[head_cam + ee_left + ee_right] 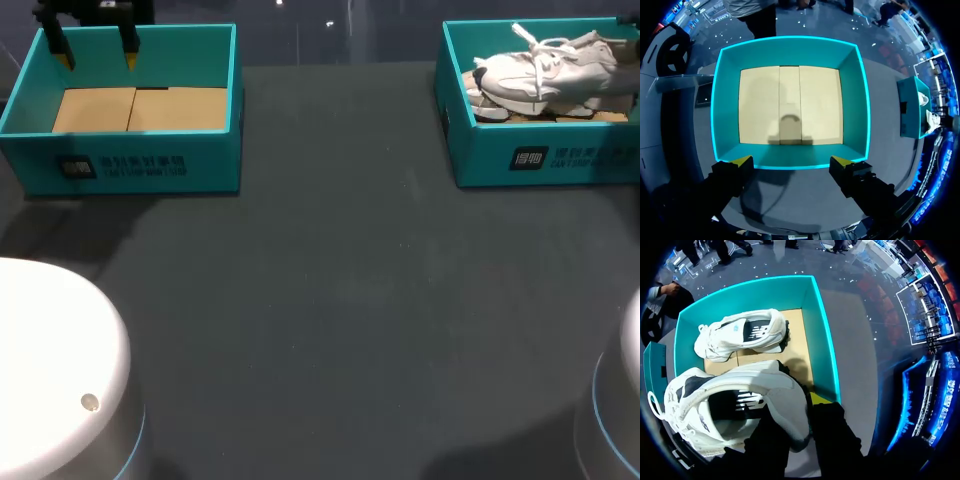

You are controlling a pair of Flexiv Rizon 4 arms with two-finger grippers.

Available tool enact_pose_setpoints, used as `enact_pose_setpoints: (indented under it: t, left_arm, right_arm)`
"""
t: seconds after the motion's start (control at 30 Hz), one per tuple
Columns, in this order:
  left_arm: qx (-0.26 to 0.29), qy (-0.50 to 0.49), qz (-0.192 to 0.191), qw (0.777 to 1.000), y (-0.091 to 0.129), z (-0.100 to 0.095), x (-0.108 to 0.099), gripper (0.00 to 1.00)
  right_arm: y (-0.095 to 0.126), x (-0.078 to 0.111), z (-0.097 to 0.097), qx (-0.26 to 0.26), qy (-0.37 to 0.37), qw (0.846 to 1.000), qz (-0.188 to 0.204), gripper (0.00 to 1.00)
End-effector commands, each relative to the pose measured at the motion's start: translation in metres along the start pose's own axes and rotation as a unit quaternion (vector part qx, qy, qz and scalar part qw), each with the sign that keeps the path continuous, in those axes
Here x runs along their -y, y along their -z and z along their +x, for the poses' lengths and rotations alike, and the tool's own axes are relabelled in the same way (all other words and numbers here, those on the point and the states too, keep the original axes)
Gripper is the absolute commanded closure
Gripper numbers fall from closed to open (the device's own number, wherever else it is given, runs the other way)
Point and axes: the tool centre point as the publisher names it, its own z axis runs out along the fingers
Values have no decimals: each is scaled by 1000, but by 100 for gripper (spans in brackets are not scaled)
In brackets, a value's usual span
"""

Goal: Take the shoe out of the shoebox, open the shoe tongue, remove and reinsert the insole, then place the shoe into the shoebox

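A white shoe (740,405) with dark side patches hangs over the teal shoebox (820,330). My right gripper (799,409) is shut on its heel collar, one finger inside the shoe and the other outside. A second white shoe (740,335) stands upright on the box's cardboard floor. In the head view the held shoe (560,62) shows above the right shoebox (540,160) at the far right; the right gripper itself is out of that view. My left gripper (97,50) (790,161) stands open above the near part of another teal box (150,165).
The left box (790,50) holds only its cardboard floor. The dark table (330,300) stretches between and in front of the two boxes. The white bases of my arms (50,370) fill the near corners.
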Motion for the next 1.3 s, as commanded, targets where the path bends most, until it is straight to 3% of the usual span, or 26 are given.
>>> enact_pose_setpoints:
  t: [0.03, 0.4, 0.53, 0.57, 1.0, 1.3]
  left_arm:
    - [0, 0, 0, 1000, 0, 0, 0, 0]
    - [0, 0, 0, 1000, 0, 0, 0, 0]
    - [0, 0, 0, 1000, 0, 0, 0, 0]
    - [0, 0, 0, 1000, 0, 0, 0, 0]
    - [0, 0, 0, 1000, 0, 0, 0, 0]
    - [0, 0, 0, 1000, 0, 0, 0, 0]
  right_arm:
    - [38, 4, 0, 2, 0, 1000, -4, 100]
    - [102, 20, 15, 18, -1, 1000, -16, 100]
    - [128, 37, 29, 18, -10, 1000, -14, 100]
    - [135, 42, 32, 19, -7, 999, -32, 100]
    - [135, 42, 32, 19, -7, 999, -32, 100]
    - [171, 84, 59, 67, -25, 997, -36, 100]
